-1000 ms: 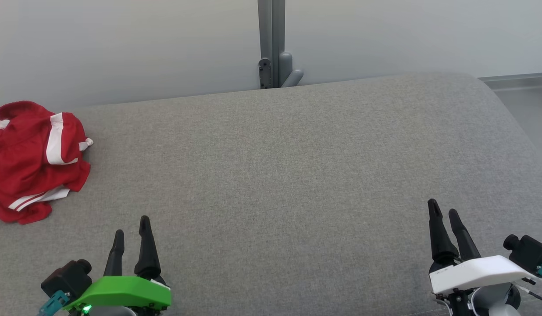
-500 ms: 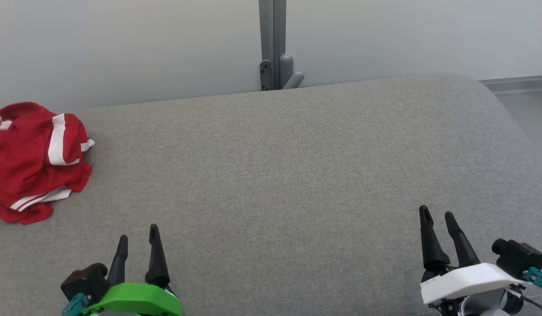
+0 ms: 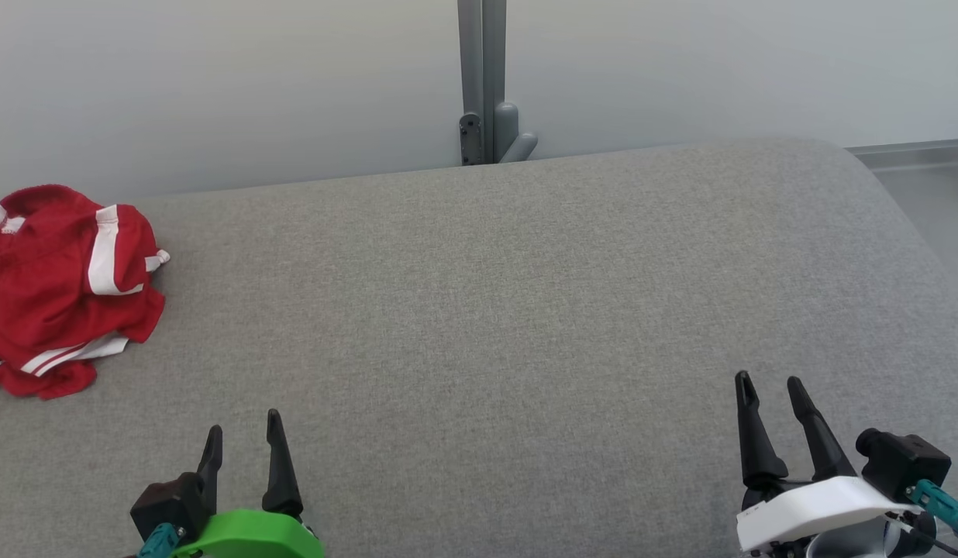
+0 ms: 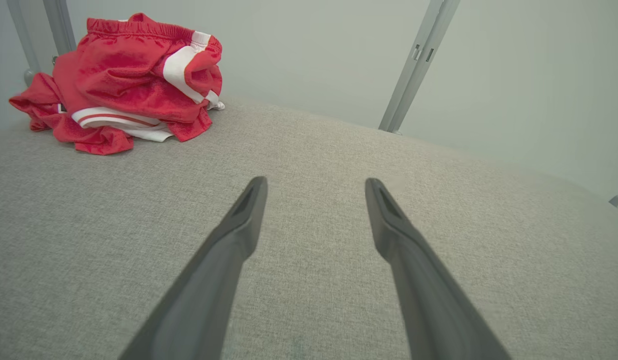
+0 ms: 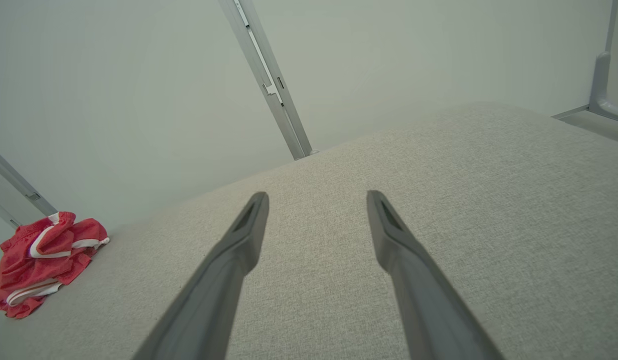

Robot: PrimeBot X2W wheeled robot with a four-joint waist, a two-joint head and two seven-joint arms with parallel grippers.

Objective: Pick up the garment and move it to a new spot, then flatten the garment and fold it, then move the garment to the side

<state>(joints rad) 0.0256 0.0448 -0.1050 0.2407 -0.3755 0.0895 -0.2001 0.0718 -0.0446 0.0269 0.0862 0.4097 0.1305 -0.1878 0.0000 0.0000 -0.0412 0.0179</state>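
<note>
Crumpled red garment (image 3: 60,291) on grey tabletop's (image 3: 487,310) left side, left gripper (image 3: 244,422) nearer it, right gripper (image 3: 770,380) well apart, both jaws apart, empty

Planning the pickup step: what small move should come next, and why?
Probably reach the left gripper toward the red garment: it lies crumpled at the left edge of the grey surface, untouched, and that gripper, jaws open and empty, is the nearer one.

A grey fabric surface (image 3: 510,310) meets a pale wall (image 3: 215,77) with a metal post (image 3: 481,77).
</note>
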